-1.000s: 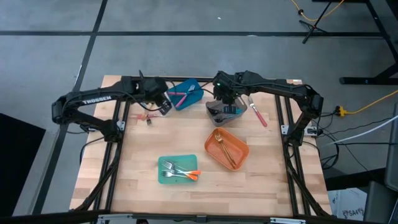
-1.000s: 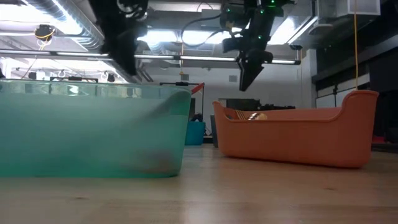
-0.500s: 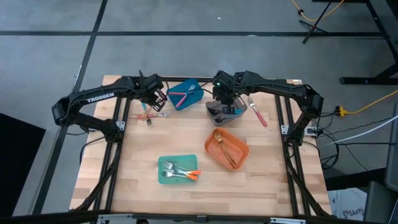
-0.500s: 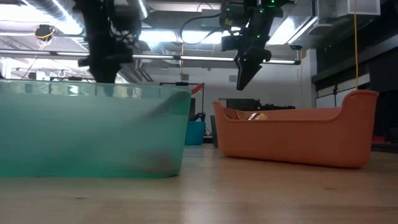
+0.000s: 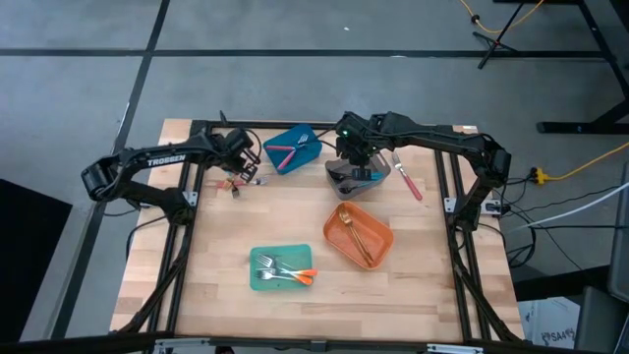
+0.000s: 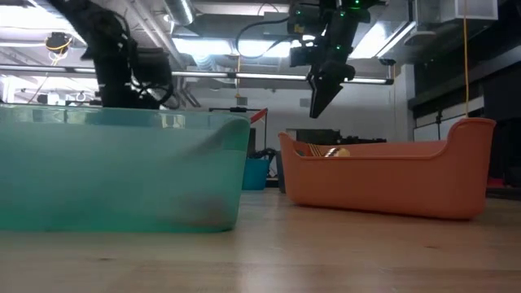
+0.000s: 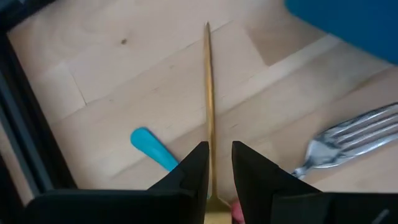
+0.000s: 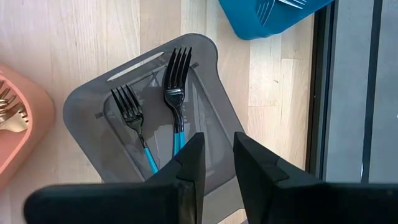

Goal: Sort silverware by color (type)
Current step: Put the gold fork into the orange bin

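L hand (image 7: 214,177) over tabletop (image 7: 143,81) nr blue bin (image 5: 292,150), fingers part open above thin gold utensil (image 7: 209,93). R hand (image 8: 214,168) hovers above grey bin (image 8: 90,99) w/ two blue-handled forks (image 8: 176,93); fingers narrow, I see nothing held.

A gold utensil (image 7: 209,93) is seen on the pale wood surface (image 5: 236,236); blue-handled forks (image 8: 177,93) are held in a grey bin (image 8: 87,102), beside teal (image 5: 257,279), orange (image 5: 381,239) and blue (image 5: 307,154) bins.
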